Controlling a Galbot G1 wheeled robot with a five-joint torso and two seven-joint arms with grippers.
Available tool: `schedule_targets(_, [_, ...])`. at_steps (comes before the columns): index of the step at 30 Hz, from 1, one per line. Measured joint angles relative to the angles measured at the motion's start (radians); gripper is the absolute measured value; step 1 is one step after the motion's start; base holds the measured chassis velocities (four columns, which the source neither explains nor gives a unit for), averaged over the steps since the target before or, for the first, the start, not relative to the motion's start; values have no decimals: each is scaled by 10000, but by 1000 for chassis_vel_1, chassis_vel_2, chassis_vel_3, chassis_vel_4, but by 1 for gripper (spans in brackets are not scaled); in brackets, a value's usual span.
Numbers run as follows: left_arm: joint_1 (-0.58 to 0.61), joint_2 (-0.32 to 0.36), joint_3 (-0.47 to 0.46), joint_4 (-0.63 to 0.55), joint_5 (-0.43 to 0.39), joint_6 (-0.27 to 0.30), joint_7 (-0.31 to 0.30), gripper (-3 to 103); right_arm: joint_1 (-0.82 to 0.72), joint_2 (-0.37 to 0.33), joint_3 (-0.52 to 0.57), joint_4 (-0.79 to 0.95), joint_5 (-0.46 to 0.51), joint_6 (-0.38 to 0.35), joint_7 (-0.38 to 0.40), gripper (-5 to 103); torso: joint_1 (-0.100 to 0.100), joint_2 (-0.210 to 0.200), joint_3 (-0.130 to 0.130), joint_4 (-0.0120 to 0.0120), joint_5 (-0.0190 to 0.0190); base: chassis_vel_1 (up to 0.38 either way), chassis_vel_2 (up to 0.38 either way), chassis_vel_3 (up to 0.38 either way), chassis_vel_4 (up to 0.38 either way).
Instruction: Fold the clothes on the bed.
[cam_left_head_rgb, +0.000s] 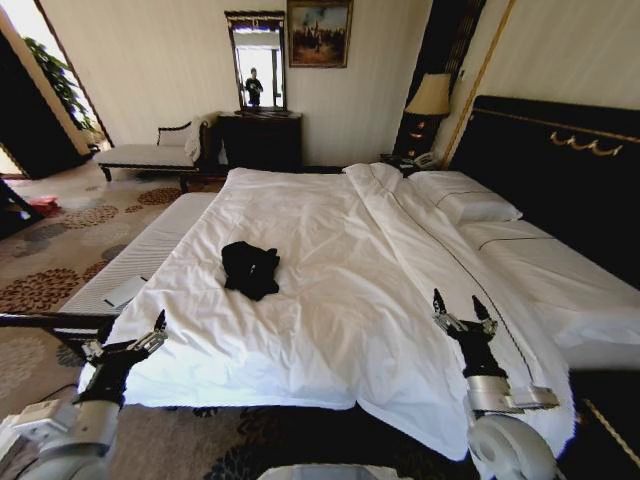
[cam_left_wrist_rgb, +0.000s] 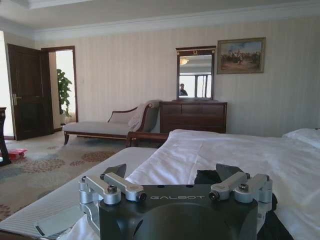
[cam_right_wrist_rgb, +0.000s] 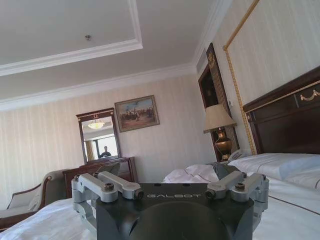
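1. The clothes (cam_left_head_rgb: 250, 268): one black garment, crumpled in a heap, lying on the white duvet (cam_left_head_rgb: 330, 290) left of the centre line, roughly midway along the bed (cam_left_head_rgb: 470, 235). In the left wrist view it shows as a dark mass (cam_left_wrist_rgb: 207, 176) beyond the fingers.
2. Duvet: spread over the mattress, creased, with a long fold running toward the pillows (cam_left_head_rgb: 465, 205).
3. Left gripper (cam_left_head_rgb: 150, 338): at the near left corner of the bed, fingers spread wide, nothing held, well apart from the garment.
4. Right gripper (cam_left_head_rgb: 462, 308): above the near right part of the duvet, fingers spread wide, nothing held.
5. Headboard (cam_left_head_rgb: 560, 170): dark, tall, on the right.
6. Room: lamp (cam_left_head_rgb: 431, 97) beside the headboard; dark dresser (cam_left_head_rgb: 262, 138) with mirror (cam_left_head_rgb: 258, 60) and framed painting (cam_left_head_rgb: 319, 32) on the far wall; pale chaise (cam_left_head_rgb: 155, 150) to the left; patterned carpet (cam_left_head_rgb: 60, 250).
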Motion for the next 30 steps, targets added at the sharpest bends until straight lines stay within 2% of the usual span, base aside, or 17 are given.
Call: schedule_targets(30, [-541, -78, 303, 195, -2, 160, -131, 100, 255, 211, -380, -734, -581, 74, 63, 100, 0, 0, 0, -1, 0, 0, 0, 0, 0])
